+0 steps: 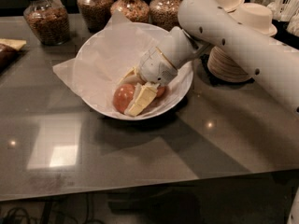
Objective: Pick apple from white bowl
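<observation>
The white bowl (183,84), wide and lined with crinkled white paper, stands tilted in the middle of the grey table. The apple (122,97), reddish-orange with a tan blush, lies at the bowl's front. My gripper (128,95) reaches down into the bowl from the right. One cream finger (142,100) lies against the apple's right side and the other (129,75) against its far side, and the gripper is shut against the apple, which rests in the bowl. A redder second apple (161,91) shows just behind the near finger, mostly hidden.
Several glass jars of brown contents (46,18) line the table's back edge. Stacks of small paper bowls (236,55) stand right of the white bowl, under my arm (243,41). A flat object (9,50) lies at the far left. The table's front edge (140,190) runs across the bottom.
</observation>
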You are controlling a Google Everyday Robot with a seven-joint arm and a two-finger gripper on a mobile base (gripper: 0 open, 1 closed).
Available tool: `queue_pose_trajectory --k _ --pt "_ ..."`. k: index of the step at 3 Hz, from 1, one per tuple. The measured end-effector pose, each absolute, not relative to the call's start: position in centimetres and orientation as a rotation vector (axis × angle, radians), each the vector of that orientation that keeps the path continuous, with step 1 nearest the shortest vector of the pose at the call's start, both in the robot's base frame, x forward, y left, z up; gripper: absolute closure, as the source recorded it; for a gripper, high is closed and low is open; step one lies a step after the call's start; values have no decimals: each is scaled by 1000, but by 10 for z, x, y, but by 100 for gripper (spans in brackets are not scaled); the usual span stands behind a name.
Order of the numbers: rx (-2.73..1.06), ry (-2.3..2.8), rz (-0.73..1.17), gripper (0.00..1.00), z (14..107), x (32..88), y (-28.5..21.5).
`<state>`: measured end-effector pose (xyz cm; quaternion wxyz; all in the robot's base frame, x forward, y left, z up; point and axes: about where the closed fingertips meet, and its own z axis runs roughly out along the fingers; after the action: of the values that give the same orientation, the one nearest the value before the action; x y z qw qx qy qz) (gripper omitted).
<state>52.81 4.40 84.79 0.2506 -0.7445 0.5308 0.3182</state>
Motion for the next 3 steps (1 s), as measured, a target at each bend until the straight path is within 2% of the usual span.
queue_pose_trajectory --k 3 --pt "-1899 1264 894 100 903 542 26"
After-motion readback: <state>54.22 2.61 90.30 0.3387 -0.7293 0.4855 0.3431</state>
